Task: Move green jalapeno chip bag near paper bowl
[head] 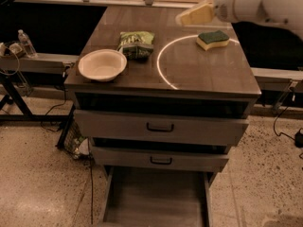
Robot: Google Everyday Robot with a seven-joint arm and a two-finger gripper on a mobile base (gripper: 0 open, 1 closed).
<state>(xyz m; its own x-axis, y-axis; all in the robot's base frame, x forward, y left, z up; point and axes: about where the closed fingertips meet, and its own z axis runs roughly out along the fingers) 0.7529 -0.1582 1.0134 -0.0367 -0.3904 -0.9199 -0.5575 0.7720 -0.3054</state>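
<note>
The bag point(136, 44) lies just beside the bowl point(102, 65), at its 1 o'clock, and the empty gripper point(194, 14), parted or closed I cannot tell, hanging at the table's point(208, 77) 1 o'clock, could clip the sponge point(213, 39) if it swings low.

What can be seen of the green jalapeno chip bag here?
The green jalapeno chip bag is small and crinkly, green with pale lettering and darker edges. It lies flat on the table, close behind the paper bowl; whether they touch is unclear. The gripper hangs well clear of it, above the table's far side.
</note>
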